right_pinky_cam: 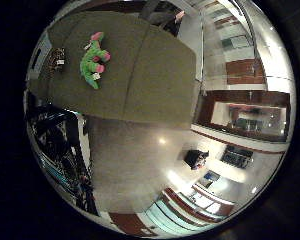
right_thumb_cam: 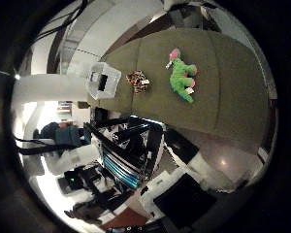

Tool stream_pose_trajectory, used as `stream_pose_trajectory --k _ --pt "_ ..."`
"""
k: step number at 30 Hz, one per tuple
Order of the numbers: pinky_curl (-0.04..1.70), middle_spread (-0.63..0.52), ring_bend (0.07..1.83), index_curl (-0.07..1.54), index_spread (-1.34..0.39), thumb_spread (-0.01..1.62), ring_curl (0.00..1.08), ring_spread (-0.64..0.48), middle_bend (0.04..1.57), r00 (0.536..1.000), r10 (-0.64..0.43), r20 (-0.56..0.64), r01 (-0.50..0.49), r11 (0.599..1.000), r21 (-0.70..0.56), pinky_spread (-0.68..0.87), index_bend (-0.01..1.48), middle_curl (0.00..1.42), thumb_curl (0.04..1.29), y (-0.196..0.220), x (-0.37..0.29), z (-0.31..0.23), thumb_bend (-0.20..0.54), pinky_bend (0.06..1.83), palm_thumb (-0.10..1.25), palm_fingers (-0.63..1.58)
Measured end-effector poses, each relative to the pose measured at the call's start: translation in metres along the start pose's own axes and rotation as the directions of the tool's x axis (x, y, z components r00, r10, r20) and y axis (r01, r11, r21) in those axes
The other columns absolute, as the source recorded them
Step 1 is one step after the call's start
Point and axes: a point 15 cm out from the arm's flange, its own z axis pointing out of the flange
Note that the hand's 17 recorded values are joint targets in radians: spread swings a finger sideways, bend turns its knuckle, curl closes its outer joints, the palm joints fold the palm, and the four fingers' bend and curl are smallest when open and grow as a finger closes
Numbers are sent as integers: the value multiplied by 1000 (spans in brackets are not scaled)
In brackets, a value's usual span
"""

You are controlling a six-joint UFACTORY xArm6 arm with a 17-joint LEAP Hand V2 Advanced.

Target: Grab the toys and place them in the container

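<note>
Thumb-side palm view: green plush toy (right_thumb_cam: 182, 75) mid-table (right_thumb_cam: 233, 97), spotted toy (right_thumb_cam: 138, 81) just beside white container (right_thumb_cam: 103, 80) near the table's edge, at the green toy's 9 o'clock. Hand's finger state cannot be told.

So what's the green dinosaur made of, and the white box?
The green dinosaur looks like soft plush cloth with pink patches: its outline is fuzzy and puffy. The white box looks like hard plastic, with smooth, pale, straight walls, though it's too far off to be sure.
</note>
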Motion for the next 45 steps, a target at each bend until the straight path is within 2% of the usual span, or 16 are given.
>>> stream_pose_trajectory --k 6,14,21,26,36,45 --pt "167 12 193 335 -418 1071 236 191 181 1000 -11 -2 11 1000 9 364 188 282 368 -21 -9 -4 -23 363 686 93" --pt "173 15 190 334 -406 1082 229 191 188 999 32 -24 -31 999 34 367 186 292 351 -64 -15 -17 -27 389 646 115" --pt "172 34 199 324 -377 1090 239 191 187 999 53 7 -53 998 19 374 175 296 336 -109 -39 13 -25 412 585 126" --pt "172 65 209 312 -331 1093 249 199 191 995 89 38 -88 996 -7 391 170 299 328 -140 -47 55 -26 432 551 125" --pt "164 124 246 298 -263 1094 264 220 192 982 166 92 -159 984 -86 412 167 302 307 -163 -58 161 -24 501 502 142" --pt "146 150 264 302 -232 1086 264 225 191 965 224 140 -199 965 -170 416 173 303 298 -146 -82 240 -27 534 466 147"
